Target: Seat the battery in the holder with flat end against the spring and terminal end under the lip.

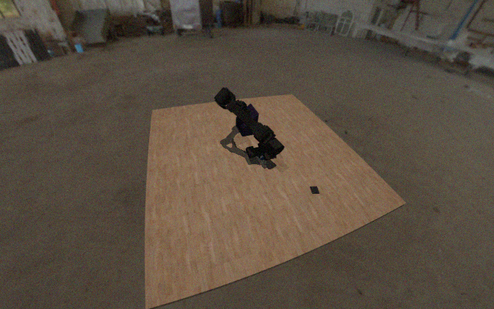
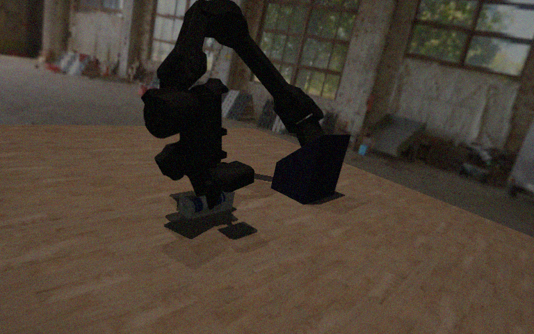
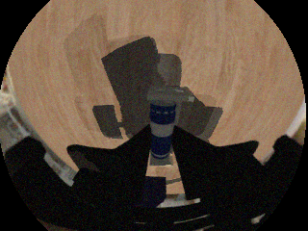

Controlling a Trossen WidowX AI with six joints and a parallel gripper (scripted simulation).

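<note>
The battery [image 3: 162, 127] [image 2: 198, 204] is a small cylinder with two blue bands and a pale grey band between them. My gripper [image 3: 161, 127] [image 2: 208, 201] [image 1: 260, 155] is shut on its pale grey middle. In the wrist view the battery points away from the camera, its grey end far. The grey holder [image 2: 184, 206] [image 3: 195, 108] sits on the wooden table right under the gripper. In the exterior view the battery is down at the holder's level, inside its outline. The fingers hide how the battery's ends meet the spring and the lip.
The arm's dark blue base [image 2: 307, 170] [image 1: 247, 117] stands on the wooden table [image 1: 204, 225] [image 2: 354, 267] to the right of and behind the holder. A small black square [image 1: 314, 189] lies on the table, well apart from the gripper. Dark shadows lie around the holder.
</note>
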